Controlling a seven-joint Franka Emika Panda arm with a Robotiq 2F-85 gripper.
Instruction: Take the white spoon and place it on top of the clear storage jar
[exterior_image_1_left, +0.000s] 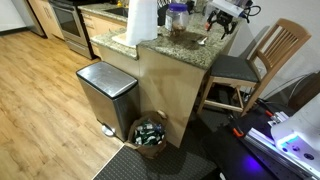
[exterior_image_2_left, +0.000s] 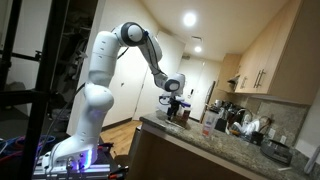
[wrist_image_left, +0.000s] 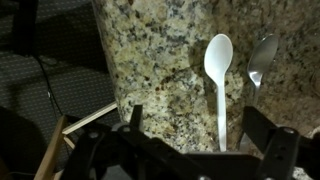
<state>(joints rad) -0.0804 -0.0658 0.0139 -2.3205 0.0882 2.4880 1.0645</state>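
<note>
Hovering over the granite worktop (wrist_image_left: 160, 60), the hand (wrist_image_left: 195, 120) stands spread wide and empty. We find the white spoon (wrist_image_left: 220, 85) lying flat beneath it, between the fingers and nearer one of them, bowl pointing away. We judge it light, thin, stiff and rather slippery; the slim handle, taken crosswise near its middle, offers the best hold. A metal spoon (wrist_image_left: 262, 55) lies just beside it. The handle's end is hidden behind the hand. The clear storage jar (exterior_image_1_left: 177, 17) stands off to the hand's side, absent from the wrist view.
</note>
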